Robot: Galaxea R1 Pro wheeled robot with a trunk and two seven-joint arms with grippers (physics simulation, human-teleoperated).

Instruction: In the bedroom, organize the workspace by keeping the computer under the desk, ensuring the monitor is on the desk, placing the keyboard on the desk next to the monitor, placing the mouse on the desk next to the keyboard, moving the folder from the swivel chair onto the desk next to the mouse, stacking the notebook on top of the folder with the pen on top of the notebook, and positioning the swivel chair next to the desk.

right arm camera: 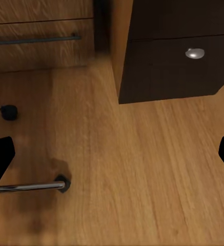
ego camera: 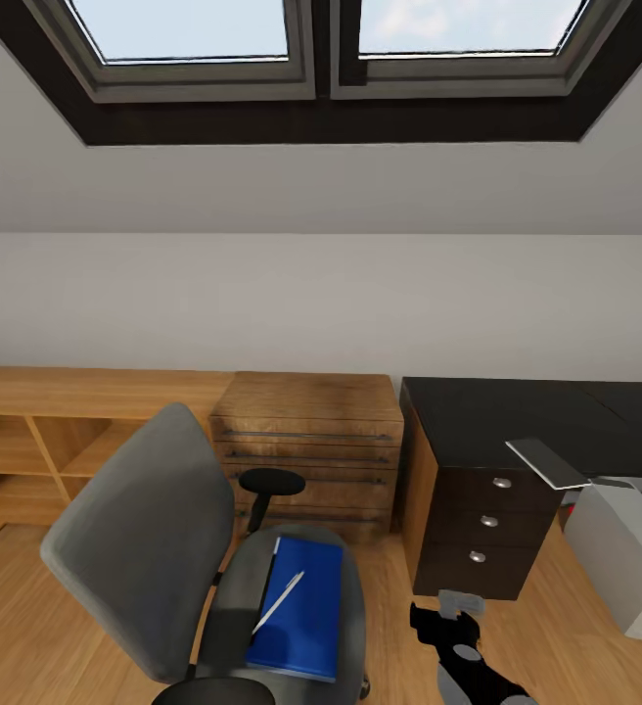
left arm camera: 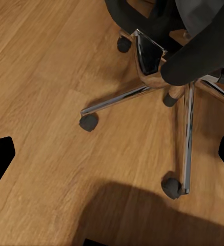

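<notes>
Head view: blue folder [ego camera: 306,607] lies on the swivel chair [ego camera: 155,548] seat, pen [ego camera: 280,600] on top. Grey notebook [ego camera: 548,462] overhangs the black table [ego camera: 478,416] edge; computer [ego camera: 624,553] stands beside it. Both pincers, left [left arm camera: 112,154] and right [right arm camera: 112,154], gape wide, holding nothing.

My head camera sits high, facing forward and slightly down at the chair [ego camera: 179,548], the bench [ego camera: 527,416] and the sloped wall with its skylight [ego camera: 311,39]. My left wrist camera looks almost straight down, close over the floor [left arm camera: 45,61] and the chair's chrome base [left arm camera: 158,84]. My right wrist camera looks down too, near the floor in front of the bench's drawers [right arm camera: 173,61]. Both wrist views share the floor and the chair's base; head and right wrist share the drawers.
</notes>
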